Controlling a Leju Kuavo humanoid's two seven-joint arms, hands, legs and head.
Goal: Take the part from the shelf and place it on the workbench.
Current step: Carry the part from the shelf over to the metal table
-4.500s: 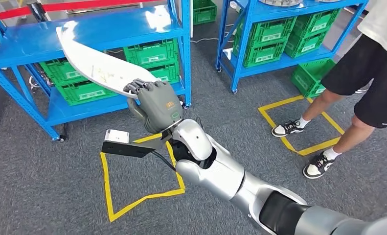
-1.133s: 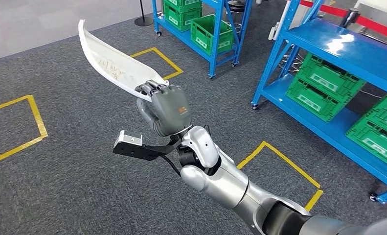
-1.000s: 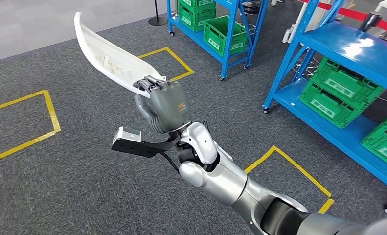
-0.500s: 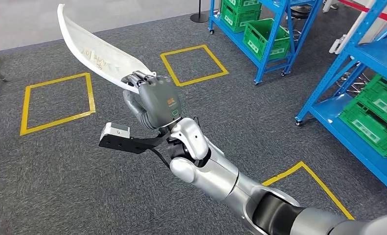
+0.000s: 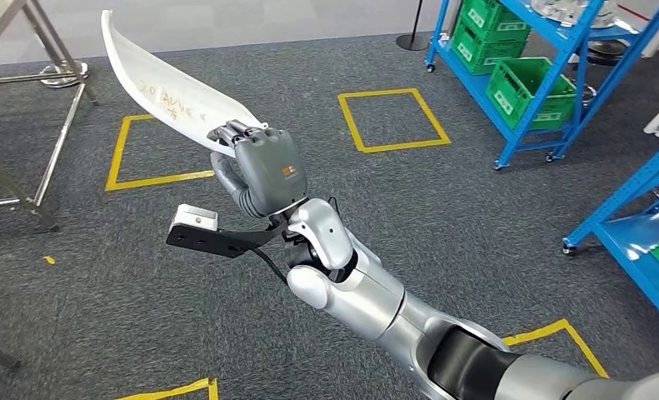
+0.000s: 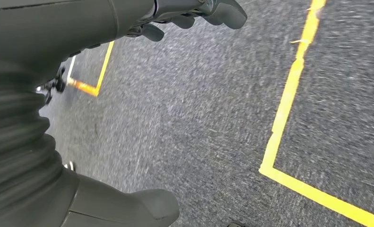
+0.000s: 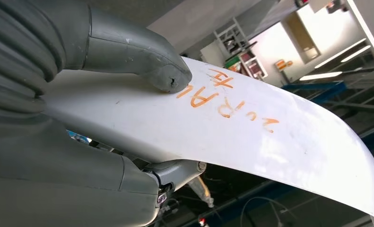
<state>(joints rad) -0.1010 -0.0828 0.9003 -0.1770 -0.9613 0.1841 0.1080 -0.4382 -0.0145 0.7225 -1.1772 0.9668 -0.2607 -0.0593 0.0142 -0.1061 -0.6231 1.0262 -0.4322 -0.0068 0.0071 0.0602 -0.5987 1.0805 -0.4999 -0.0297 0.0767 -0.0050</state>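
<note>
Grey carpet floor (image 5: 442, 192) underfoot, w/ yellow tape squares (image 5: 390, 120) marked on it. Blue shelf racks (image 5: 559, 58) stand on it at far right, green crates (image 5: 526, 90) on lower tiers. Metal frame legs (image 5: 47, 125) planted at far left.

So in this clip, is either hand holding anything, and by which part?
The right hand grips the long white curved part at its near end, thumb on its face. The left hand holds nothing.
</note>
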